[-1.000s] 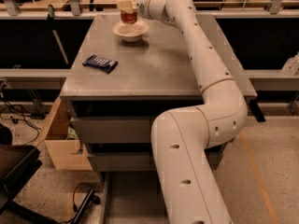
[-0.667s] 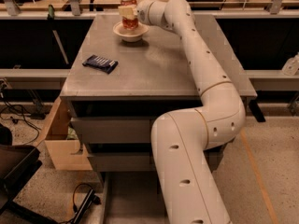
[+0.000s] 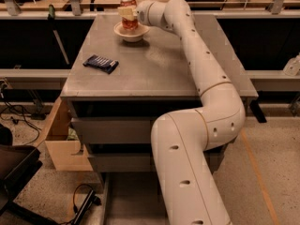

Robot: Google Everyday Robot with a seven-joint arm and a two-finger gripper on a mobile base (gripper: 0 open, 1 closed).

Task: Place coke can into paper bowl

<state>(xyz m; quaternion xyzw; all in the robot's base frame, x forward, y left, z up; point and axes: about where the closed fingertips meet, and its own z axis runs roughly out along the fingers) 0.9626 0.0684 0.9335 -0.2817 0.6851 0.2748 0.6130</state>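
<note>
Between the jaws, upright, stands the red aluminium coke can [image 3: 130,22], the gripper [image 3: 125,12] opening round it; straight below, the shallow cream-white paper bowl [image 3: 141,31], base perhaps touching it.

Warm, dim indoor lighting. The gripper [image 3: 127,13], at the coke can [image 3: 128,3] over the paper bowl [image 3: 140,32], occupies the brightest zone. A soft sheen lies on the table [image 3: 154,64] beside it; deep shadow fills the space below.
</note>
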